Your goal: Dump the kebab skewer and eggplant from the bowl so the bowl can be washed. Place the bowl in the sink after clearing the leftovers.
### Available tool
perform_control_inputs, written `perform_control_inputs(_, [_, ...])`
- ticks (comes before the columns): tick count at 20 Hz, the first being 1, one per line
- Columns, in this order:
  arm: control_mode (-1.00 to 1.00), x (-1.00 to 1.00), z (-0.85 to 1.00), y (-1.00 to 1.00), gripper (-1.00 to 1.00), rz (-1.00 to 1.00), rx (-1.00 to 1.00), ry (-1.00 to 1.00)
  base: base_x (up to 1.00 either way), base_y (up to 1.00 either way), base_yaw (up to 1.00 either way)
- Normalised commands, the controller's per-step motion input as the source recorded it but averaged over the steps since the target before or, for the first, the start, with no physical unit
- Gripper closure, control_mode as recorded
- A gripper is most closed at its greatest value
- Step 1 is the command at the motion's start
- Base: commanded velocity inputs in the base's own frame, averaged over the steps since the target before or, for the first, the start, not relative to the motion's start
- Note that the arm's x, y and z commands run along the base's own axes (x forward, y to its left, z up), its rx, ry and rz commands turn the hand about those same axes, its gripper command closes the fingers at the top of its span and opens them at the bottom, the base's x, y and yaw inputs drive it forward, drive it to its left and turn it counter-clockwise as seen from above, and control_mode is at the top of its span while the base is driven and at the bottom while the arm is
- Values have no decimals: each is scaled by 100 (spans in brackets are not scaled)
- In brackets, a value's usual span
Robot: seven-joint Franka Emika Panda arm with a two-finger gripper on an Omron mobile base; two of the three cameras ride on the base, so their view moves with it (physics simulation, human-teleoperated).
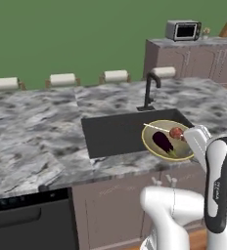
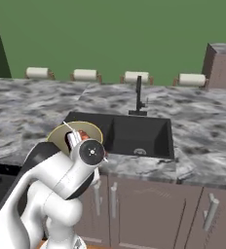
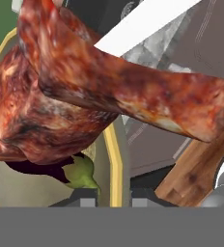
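Bowl (image 1: pixel 168 140) pinched at rim by jaws, held over sink (image 1: pixel 116 133) edge; skewer (image 1: pixel 170 131), eggplant (image 1: pixel 163 142) inside, just ahead of jaws.

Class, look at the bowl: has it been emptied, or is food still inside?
Not emptied. The bowl holds the eggplant and the kebab skewer.

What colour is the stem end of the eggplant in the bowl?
Light green, against the dark purple eggplant body; the hand view shows it best.

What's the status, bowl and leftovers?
Gripper shut on bowl rim, held tilted over sink. Kebab skewer, eggplant not dumped. Nothing blocking.
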Motion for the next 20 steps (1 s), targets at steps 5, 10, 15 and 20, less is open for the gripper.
perform_control_inputs(5, [100,0,0,0,100,0,0,0,19,-75,0])
perform_control_inputs(10, [100,0,0,0,100,0,0,0,33,-62,0])
perform_control_inputs(15, [100,0,0,0,100,0,0,0,47,-46,0])
perform_control_inputs(20, [100,0,0,0,100,0,0,0,57,-34,0])
